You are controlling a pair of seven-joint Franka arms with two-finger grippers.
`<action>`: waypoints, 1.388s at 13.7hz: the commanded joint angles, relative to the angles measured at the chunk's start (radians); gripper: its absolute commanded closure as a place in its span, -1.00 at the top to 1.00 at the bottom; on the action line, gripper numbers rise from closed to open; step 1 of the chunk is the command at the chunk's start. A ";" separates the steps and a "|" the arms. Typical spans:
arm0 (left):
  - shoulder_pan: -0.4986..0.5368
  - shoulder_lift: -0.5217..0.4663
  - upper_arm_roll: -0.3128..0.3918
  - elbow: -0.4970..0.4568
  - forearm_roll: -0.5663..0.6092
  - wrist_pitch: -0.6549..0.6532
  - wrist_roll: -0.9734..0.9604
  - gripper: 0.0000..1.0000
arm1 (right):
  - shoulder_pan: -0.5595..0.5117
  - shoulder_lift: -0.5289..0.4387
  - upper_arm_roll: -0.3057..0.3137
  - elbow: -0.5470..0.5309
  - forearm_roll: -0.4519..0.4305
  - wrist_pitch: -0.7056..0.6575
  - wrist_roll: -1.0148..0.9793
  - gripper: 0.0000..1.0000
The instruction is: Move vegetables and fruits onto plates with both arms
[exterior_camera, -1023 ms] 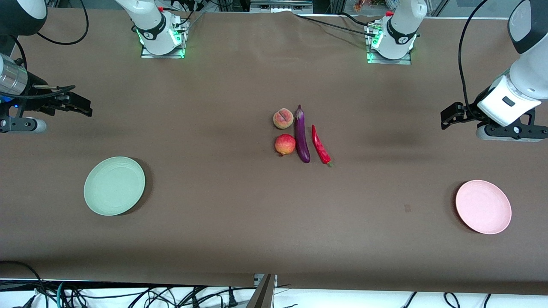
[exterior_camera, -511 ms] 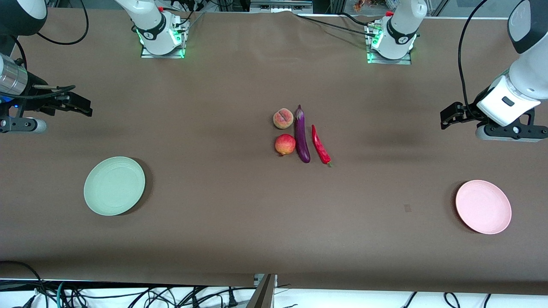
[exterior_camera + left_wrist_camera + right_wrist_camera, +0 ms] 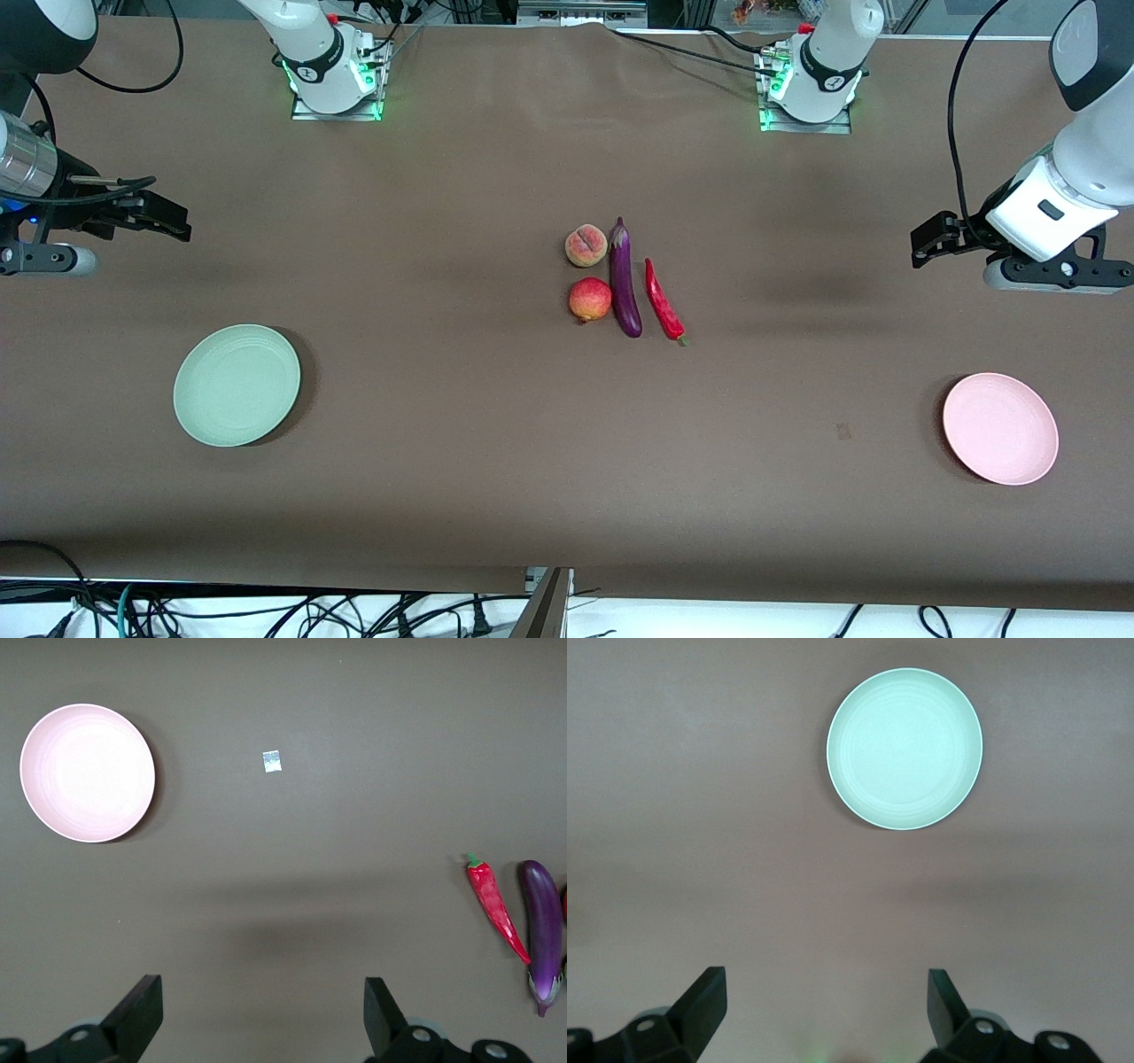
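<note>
In the middle of the brown table lie a peach (image 3: 585, 245), a red-yellow apple (image 3: 590, 299), a long purple eggplant (image 3: 624, 279) (image 3: 542, 930) and a red chili (image 3: 663, 299) (image 3: 496, 917), close together. The mint green plate (image 3: 236, 384) (image 3: 904, 748) sits toward the right arm's end, the pink plate (image 3: 1000, 428) (image 3: 87, 773) toward the left arm's end; both hold nothing. My left gripper (image 3: 926, 244) (image 3: 263, 1010) hangs open over bare cloth at its end. My right gripper (image 3: 175, 223) (image 3: 827, 1005) hangs open and empty over bare cloth at the other end.
A small pale tag (image 3: 842, 431) (image 3: 272, 761) lies on the cloth near the pink plate. The two arm bases (image 3: 335, 71) (image 3: 811, 80) stand along the table edge farthest from the front camera. Cables (image 3: 266, 611) trail below the edge nearest to it.
</note>
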 commanded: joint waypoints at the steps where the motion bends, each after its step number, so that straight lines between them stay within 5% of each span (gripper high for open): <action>1: -0.004 -0.011 0.002 -0.011 -0.025 0.009 0.012 1.00 | -0.005 0.009 0.002 0.021 0.018 -0.005 -0.007 1.00; 12: -0.007 -0.008 0.001 -0.011 -0.025 0.001 0.016 1.00 | -0.006 0.009 0.002 0.019 0.016 0.000 0.002 1.00; 19: -0.022 0.092 -0.003 0.065 -0.023 -0.038 0.032 1.00 | -0.008 0.012 0.002 0.019 0.016 0.031 -0.007 1.00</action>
